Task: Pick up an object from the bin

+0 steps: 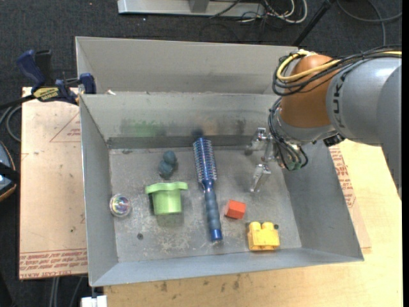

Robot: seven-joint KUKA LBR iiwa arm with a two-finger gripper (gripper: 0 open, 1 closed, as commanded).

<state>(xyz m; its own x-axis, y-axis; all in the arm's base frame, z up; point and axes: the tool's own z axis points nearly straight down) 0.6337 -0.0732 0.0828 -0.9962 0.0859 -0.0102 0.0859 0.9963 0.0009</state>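
Gripper [257, 165] hangs over bare bin floor, right of centre, not above any object. Nearest things, big to small: blue hairbrush [208, 185] lying lengthwise to its left, yellow toy brick [263, 235] below it near the front wall, small red block [236, 210] lower left, closest but clear of the fingers. Further left: green flanged cup [167, 198], dark teal lump [168, 164], shiny little ball [119, 204]. Grey bin [192, 69] floor is open around the gripper; right sloping wall just beside it, back wall near. Arm [364, 101] enters from the right edge with orange wrist cover [307, 107], fingers pointing down-left. Fingers look spread, nothing between them
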